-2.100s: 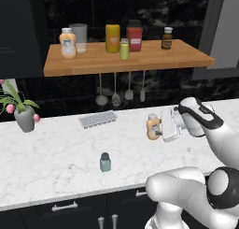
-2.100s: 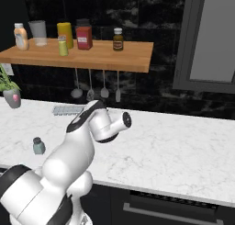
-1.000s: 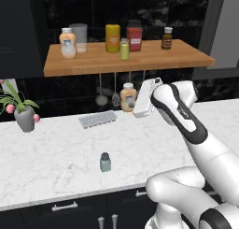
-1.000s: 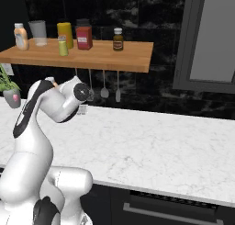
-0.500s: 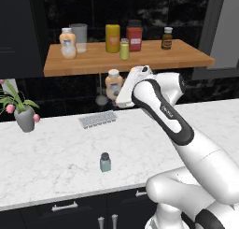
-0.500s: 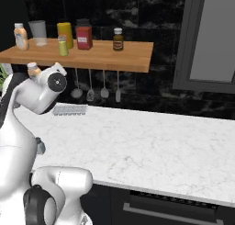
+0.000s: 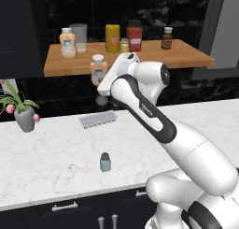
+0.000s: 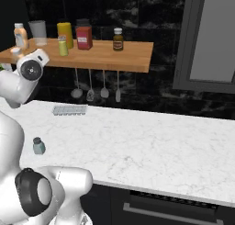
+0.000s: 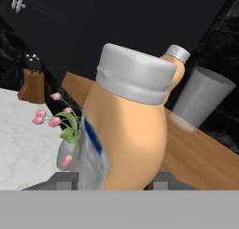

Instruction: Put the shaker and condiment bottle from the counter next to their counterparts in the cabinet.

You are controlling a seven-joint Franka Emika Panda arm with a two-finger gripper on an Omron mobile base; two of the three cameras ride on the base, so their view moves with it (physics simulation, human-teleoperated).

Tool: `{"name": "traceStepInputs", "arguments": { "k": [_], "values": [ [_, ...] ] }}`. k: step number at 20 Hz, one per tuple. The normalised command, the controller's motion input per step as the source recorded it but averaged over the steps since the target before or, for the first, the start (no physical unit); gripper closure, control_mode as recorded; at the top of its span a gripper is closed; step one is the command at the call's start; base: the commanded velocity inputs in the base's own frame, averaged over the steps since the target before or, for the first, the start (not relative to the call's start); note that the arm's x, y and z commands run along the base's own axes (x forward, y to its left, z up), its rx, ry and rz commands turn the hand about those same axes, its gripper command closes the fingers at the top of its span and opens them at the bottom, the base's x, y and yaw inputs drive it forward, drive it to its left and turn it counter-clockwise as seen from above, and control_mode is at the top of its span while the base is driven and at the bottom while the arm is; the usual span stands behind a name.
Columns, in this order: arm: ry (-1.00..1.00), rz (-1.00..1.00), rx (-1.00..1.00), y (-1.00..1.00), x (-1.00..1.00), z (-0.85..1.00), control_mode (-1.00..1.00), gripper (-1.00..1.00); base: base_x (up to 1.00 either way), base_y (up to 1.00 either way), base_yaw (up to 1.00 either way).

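So the gripper (image 7: 103,79) is clamped on the orange bottle (image 7: 98,69), holding it up in the air just in front of the wooden shelf's (image 7: 140,63) front edge, a bit left of the middle. Hand view shows the bottle upright-ish, white cap on top, pinched low down near the label.

The twin bottle (image 7: 67,42) is parked at the left end of the shelf w/ a grey cup (image 7: 79,37) right beside it. That's where this one prob needs to land.

Stuff that could go sideways imo:
- bottle looks like it sits about level w/ the plank edge rn, not clearly above it. Push fwd w/o lifting and the base clips the thick front edge, then it twists in the grip or pops out.
- it's squat, rounded plastic, so a knock could make it slip between the fingers. Drop from here = it hits the counter (image 7: 56,153), maybe rolls.
- landing spot is tight. Come in too far left and it bumps the twin or the cup and tips them.
- letting go before the base sits flat on the wood = wobble, maybe a fall off the edge.

Teal shaker (image 7: 105,162) is on the counter near the front, well apart from all this, not dealt with yet. Its yellow-green match (image 7: 124,45) sits mid-shelf between the yellow canister (image 7: 112,38) and the red jar (image 7: 134,35), which is a narrow gap too.
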Motion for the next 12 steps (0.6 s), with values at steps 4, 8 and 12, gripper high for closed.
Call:
{"name": "traceStepInputs", "arguments": {
  "k": [4,8,12],
  "values": [
    [-0.01,-0.09,0.00,0.34,0.00,0.63,-1.00,1.00,0.00,0.00,0.00],
    [0.00,-0.04,0.01,0.09,0.00,0.63,-1.00,1.00,0.00,0.00,0.00],
    [0.00,0.00,0.06,0.00,0.00,0.57,-1.00,1.00,0.00,0.00,0.00]
  ]
}}
